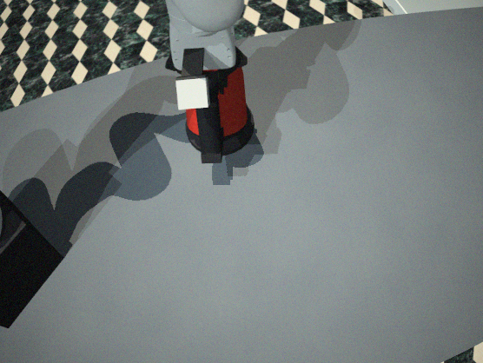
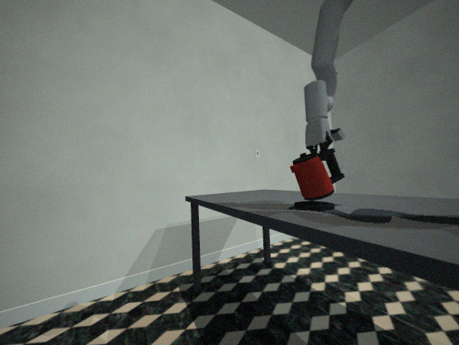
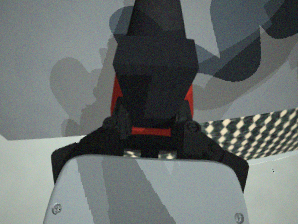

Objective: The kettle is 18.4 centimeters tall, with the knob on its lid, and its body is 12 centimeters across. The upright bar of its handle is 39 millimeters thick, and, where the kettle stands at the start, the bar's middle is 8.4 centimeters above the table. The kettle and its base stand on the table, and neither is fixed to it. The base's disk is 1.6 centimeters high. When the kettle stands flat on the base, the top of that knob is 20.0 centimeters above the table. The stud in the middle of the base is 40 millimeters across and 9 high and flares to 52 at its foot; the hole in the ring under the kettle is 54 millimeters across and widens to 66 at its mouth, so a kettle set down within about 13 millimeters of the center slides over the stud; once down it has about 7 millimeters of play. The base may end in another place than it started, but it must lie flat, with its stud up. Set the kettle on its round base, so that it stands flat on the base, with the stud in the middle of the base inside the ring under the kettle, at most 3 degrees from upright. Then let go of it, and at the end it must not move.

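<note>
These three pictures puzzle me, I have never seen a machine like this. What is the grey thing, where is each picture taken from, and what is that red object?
The grey thing is a robot arm, a jointed machine with a gripper at its end, like a two-fingered hand. One picture looks down from above, one looks from the side of the room, and one comes from a small camera on the arm's wrist, looking along the gripper.

The red object is a kettle with a black handle. The gripper is shut on that handle and holds the kettle tilted, hanging above the table. Right under it lies a flat dark disk, the kettle's base. From the side there seems to be a small gap between kettle and base, so it is not set down yet.
</note>
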`<state>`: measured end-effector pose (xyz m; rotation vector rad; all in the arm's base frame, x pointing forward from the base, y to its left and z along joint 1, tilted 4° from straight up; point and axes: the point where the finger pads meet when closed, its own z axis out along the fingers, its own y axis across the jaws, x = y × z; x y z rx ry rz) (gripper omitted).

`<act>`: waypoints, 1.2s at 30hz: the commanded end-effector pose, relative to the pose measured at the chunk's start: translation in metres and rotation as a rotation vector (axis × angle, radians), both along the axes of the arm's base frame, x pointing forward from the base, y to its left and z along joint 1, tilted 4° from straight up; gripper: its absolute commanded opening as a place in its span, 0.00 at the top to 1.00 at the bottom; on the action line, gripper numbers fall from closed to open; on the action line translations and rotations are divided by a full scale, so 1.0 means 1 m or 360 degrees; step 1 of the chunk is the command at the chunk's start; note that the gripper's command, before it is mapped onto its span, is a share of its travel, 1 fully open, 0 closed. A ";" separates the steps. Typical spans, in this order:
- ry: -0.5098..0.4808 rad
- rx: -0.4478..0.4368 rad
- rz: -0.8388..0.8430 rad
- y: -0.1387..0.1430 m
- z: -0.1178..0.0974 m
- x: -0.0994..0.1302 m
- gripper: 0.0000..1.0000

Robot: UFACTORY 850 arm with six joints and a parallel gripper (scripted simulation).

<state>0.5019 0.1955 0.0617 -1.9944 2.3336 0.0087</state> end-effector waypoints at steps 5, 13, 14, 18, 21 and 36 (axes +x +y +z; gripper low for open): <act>-0.0003 0.0001 0.0000 0.000 0.001 0.001 1.00; -0.0003 0.0001 0.0000 0.000 0.001 0.001 1.00; -0.0003 0.0001 0.0000 0.000 0.001 0.001 1.00; -0.0003 0.0001 0.0000 0.000 -0.002 0.001 1.00; -0.0003 0.0001 0.0000 0.001 -0.003 0.001 1.00; -0.0003 0.0001 0.0000 0.001 -0.004 0.001 1.00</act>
